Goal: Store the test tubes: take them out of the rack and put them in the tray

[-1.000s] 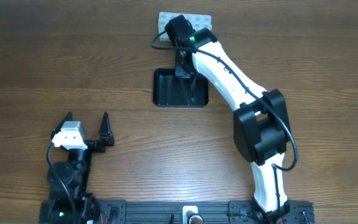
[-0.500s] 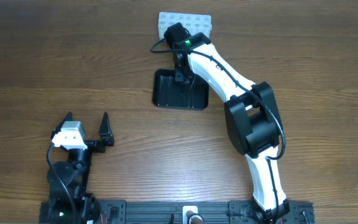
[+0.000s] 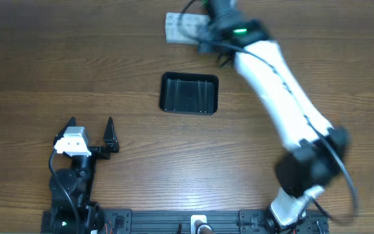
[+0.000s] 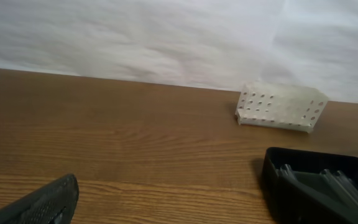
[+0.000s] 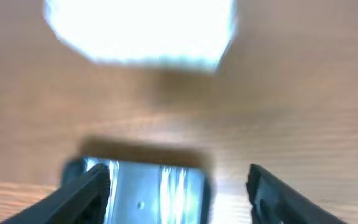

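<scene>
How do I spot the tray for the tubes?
Look at the middle of the wooden table. The tray lies there, near the rack but apart from it. It is black and shallow with clear test tubes lying inside; the rack is white and dotted with holes.

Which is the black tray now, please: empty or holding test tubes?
Holding tubes: in the left wrist view, several clear test tubes lie inside the tray.

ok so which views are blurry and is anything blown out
Right wrist view: blurred throughout, the rack blown out to a featureless white patch, pale glints on the test tubes in the tray. Top view: the right arm is smeared, the table crisp. Left wrist view: evenly lit, rack holes readable, a soft shadow beside the tray.
</scene>
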